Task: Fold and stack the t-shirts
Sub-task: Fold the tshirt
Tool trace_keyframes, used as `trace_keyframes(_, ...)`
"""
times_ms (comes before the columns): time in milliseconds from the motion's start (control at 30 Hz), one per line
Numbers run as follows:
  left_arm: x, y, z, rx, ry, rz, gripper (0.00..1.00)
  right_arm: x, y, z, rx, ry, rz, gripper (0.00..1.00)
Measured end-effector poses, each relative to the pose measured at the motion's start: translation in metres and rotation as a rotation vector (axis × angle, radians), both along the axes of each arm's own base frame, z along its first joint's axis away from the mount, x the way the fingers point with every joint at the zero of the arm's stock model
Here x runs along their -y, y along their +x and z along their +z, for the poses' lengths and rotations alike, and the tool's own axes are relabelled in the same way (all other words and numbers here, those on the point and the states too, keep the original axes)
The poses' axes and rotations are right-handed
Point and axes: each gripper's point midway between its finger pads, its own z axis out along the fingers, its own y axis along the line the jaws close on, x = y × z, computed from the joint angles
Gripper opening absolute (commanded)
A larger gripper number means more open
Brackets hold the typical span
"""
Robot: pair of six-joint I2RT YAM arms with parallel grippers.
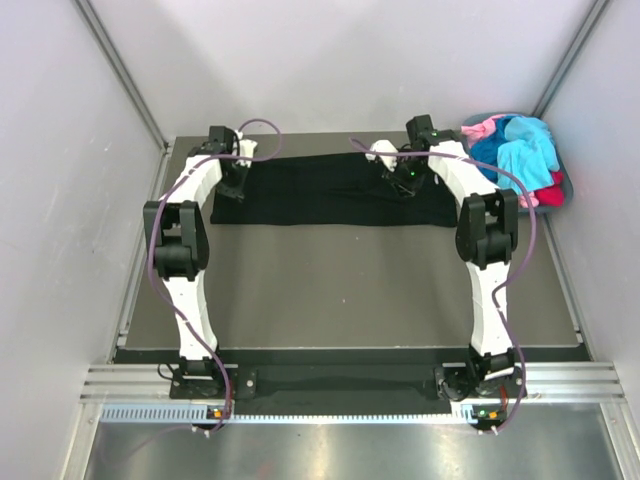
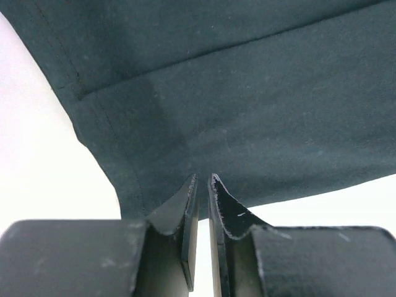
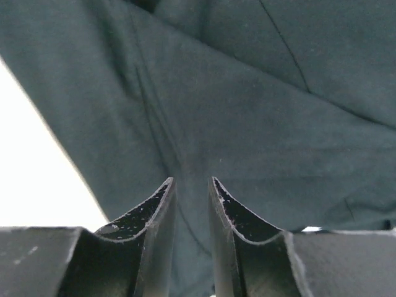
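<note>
A large black t-shirt (image 1: 330, 195) lies folded into a long band across the far part of the table. My left gripper (image 1: 238, 188) is down at its left end and my right gripper (image 1: 405, 183) is over its right part. In the left wrist view the gripper (image 2: 202, 179) shows only a narrow slit, its tips at the edge of the black cloth (image 2: 247, 93), with bright table showing through the slit. The right gripper (image 3: 192, 180) stands open in the right wrist view, with black cloth (image 3: 247, 93) beneath and nothing between its fingers.
A grey-blue basket (image 1: 566, 172) at the far right corner holds a turquoise shirt (image 1: 530, 150), a blue one (image 1: 490, 150), a pink one (image 1: 480, 128) and a red one (image 1: 553, 195). The dark table (image 1: 340, 290) stretches toward the arm bases. Grey walls enclose three sides.
</note>
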Motion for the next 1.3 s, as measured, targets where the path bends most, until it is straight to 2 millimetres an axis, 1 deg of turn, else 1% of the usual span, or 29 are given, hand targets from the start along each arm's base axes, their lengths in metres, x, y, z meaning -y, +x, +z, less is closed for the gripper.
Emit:
trace_keyframes(100, -0.001, -0.002, -0.002, -0.007, 0.001, 0.006, 0.17, 0.001, 0.002, -0.013, -0.021, -0.011, -0.003, 0.26)
trace_keyframes(200, -0.002, -0.004, -0.005, -0.016, 0.004, 0.012, 0.17, 0.001, 0.003, -0.017, -0.023, -0.014, -0.004, 0.26)
trace_keyframes(333, -0.003, -0.007, -0.009, -0.027, 0.009, 0.015, 0.17, 0.001, 0.003, -0.018, -0.027, -0.014, -0.003, 0.26)
trace_keyframes(667, -0.005, -0.007, -0.010, -0.029, 0.017, 0.020, 0.17, 0.000, 0.001, -0.020, -0.031, -0.013, -0.001, 0.26)
trace_keyframes(833, -0.005, -0.008, -0.015, -0.041, 0.019, 0.023, 0.17, 0.001, -0.001, -0.023, -0.042, -0.017, -0.002, 0.25)
trace_keyframes(967, -0.006, -0.008, -0.018, -0.046, 0.022, 0.025, 0.17, 0.001, -0.001, -0.023, -0.040, -0.017, -0.001, 0.21)
trace_keyframes(1000, -0.006, -0.008, -0.018, -0.047, 0.023, 0.025, 0.17, 0.001, -0.001, -0.023, -0.041, -0.018, -0.002, 0.18)
trace_keyframes(1067, -0.006, -0.008, -0.019, -0.049, 0.024, 0.025, 0.17, 0.001, -0.001, -0.022, -0.041, -0.019, -0.003, 0.18)
trace_keyframes(1300, -0.006, -0.009, -0.021, -0.053, 0.024, 0.026, 0.17, 0.002, -0.002, -0.024, -0.046, -0.024, -0.006, 0.24)
